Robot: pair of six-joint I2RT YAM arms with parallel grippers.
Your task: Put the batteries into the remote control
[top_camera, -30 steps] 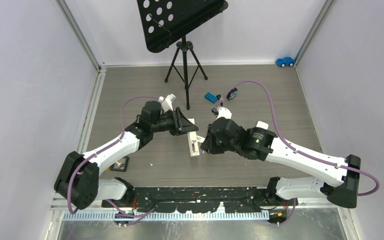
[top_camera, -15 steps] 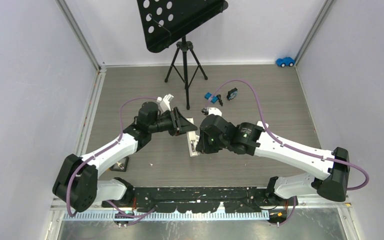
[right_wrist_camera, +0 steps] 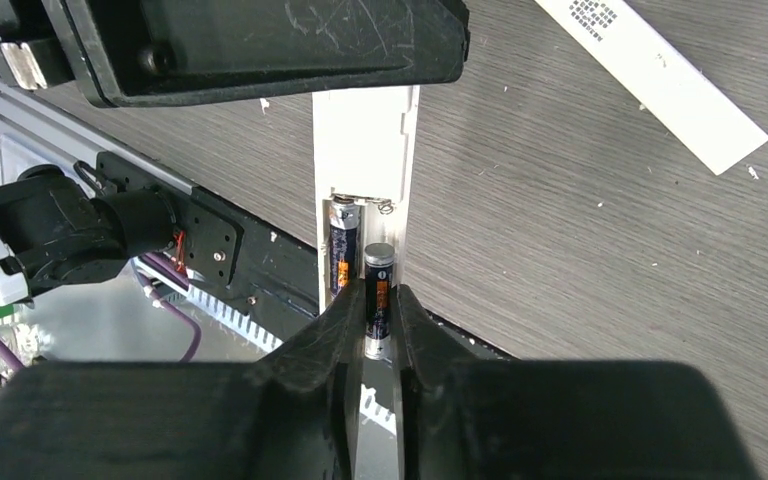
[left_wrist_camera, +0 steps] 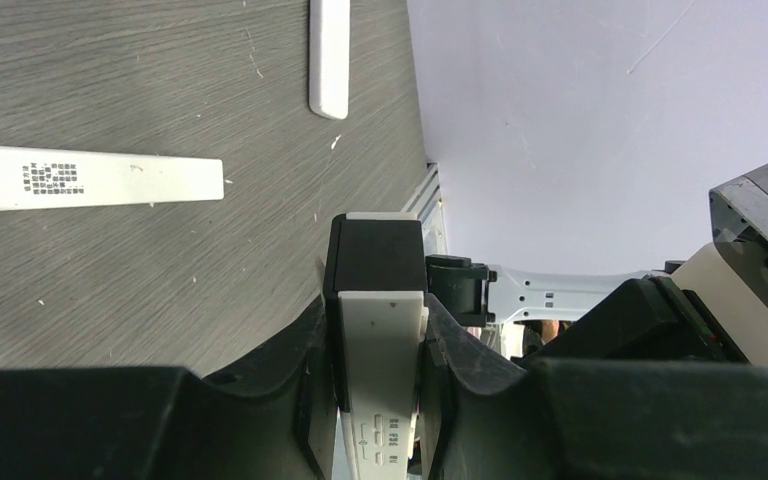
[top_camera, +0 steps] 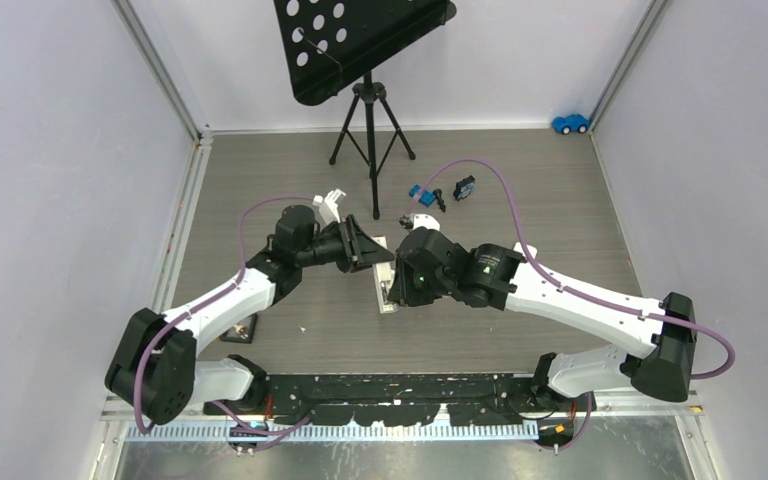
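Observation:
My left gripper [left_wrist_camera: 380,340] is shut on one end of the white remote control [left_wrist_camera: 381,372] and holds it over the table. In the right wrist view the remote [right_wrist_camera: 365,150] has its battery bay open, with one dark battery [right_wrist_camera: 342,255] lying in the left slot. My right gripper [right_wrist_camera: 377,315] is shut on a second dark battery [right_wrist_camera: 377,290] with an orange band, held lengthwise over the right slot. In the top view both grippers meet at the remote [top_camera: 386,290]: the left gripper [top_camera: 368,250] is at its far end and the right gripper [top_camera: 400,283] is beside it.
A long white strip with printed text [left_wrist_camera: 90,178] and a short white strip [left_wrist_camera: 329,55] lie on the table. A blue brick [top_camera: 420,192], a black-and-blue block [top_camera: 464,187], a music stand tripod [top_camera: 368,120] and a blue toy car [top_camera: 569,123] are farther back.
My right arm has moved slightly left at the remote, holding the battery over the open bay. The left gripper has stayed almost still with the remote.

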